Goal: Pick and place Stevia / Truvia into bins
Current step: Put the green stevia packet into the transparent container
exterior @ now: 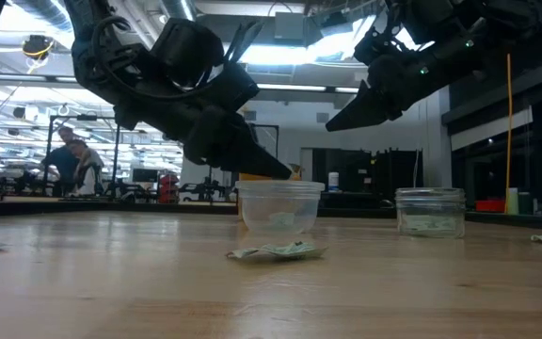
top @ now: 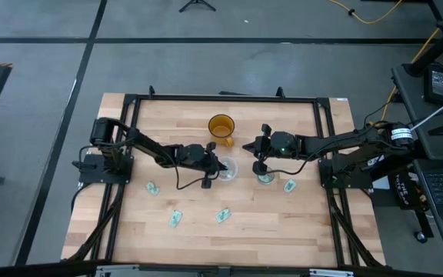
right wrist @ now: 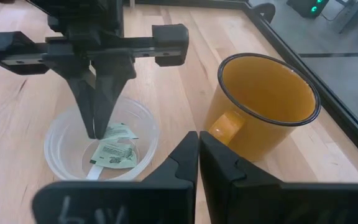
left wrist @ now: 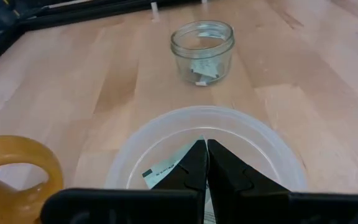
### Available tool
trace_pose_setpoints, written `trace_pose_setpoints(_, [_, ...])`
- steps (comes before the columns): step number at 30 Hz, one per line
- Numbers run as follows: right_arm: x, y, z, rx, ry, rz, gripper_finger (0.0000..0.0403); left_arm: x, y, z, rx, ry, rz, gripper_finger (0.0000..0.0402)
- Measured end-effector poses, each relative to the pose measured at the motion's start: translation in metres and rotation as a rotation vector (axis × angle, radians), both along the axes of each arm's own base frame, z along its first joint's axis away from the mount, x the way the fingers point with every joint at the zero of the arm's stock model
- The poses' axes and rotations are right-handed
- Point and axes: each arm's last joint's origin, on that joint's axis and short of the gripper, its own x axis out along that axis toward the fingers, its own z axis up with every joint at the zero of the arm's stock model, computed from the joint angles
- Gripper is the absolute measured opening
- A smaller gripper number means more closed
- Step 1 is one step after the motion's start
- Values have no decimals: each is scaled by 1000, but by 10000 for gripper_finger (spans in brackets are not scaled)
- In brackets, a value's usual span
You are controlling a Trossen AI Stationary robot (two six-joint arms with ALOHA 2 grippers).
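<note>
My left gripper (top: 223,165) slants down into the clear plastic cup (top: 229,171), shut on a white-and-green Stevia packet (right wrist: 120,132). A second packet (right wrist: 112,154) lies flat on the cup's bottom. The other bin, a small glass jar (top: 265,178), stands to the cup's right with packets inside (left wrist: 202,67). My right gripper (top: 247,145) hangs shut and empty above the table, between the amber cup and the clear cup. Loose packets lie flat on the table (top: 153,188) (top: 176,219) (top: 223,216) (top: 289,185). My left gripper pinches the packet by one edge (right wrist: 107,132) between its two fingertips (right wrist: 96,127), coming in at a slant from the left, nearer level than straight down. The packet sticks out sideways from the tips inside the cup, tilted; I cannot tell whether its free end touches the cup's bottom.
An amber handled cup (top: 221,125) stands on the far side of the clear cup, close to my right gripper (right wrist: 199,140). A black frame (top: 221,98) runs round the table. The near half of the table holds only the scattered packets (exterior: 276,251).
</note>
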Motion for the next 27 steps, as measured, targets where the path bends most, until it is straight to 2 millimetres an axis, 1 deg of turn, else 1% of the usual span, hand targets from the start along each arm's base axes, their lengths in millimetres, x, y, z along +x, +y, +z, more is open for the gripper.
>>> trace_pose_setpoints(4, [0,0,0,0,0,0,19,0,0,0,0,0,-4,6])
trace_pose_setpoints(7, [0,0,0,0,0,0,19,0,-1,0,0,0,-6,16])
trace_pose_setpoints(18, [0,0,0,0,0,0,19,1,-1,2,1,-25,-2,86])
trace_pose_setpoints(23, [0,0,0,0,0,0,19,1,-1,2,2,-27,-2,108])
trace_pose_setpoints(27, [0,0,0,0,0,0,19,0,-1,5,2,-33,-4,118])
